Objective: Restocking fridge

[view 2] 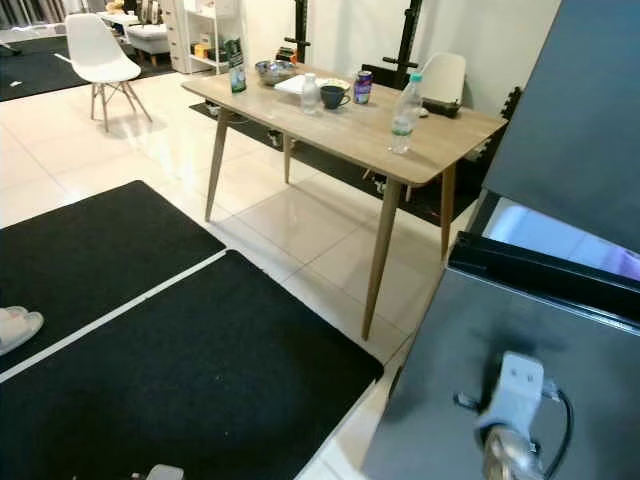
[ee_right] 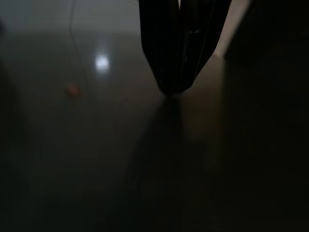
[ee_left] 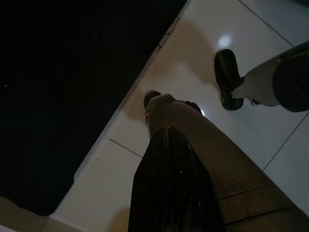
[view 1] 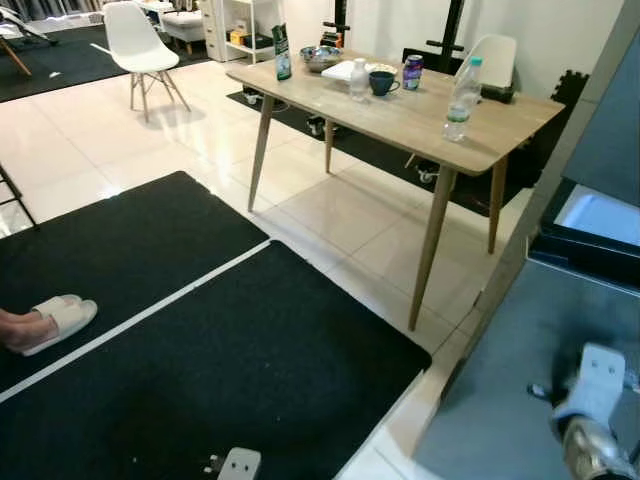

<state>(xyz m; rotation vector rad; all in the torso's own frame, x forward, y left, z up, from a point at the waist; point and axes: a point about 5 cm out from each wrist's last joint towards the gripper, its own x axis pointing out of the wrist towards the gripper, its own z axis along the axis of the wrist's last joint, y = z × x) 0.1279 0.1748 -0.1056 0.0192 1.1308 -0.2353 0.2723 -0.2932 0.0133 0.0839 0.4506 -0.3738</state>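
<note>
Our right gripper seems pressed shut, empty, well short of the clear plastic water bottle: light, slippery, best gripped mid-body; left fingers' state we cannot tell.

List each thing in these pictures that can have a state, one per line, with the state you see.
Fridge: door open, lit inside.
Tall water bottle: upright on the table, capped.
Small bottle: upright.
Can: upright.
Mug: upright.
Green carton: upright at the table edge.
White chair: upright, unoccupied.
Right pincer: shut, holding nothing.
Left pincer: hangs idle.
</note>
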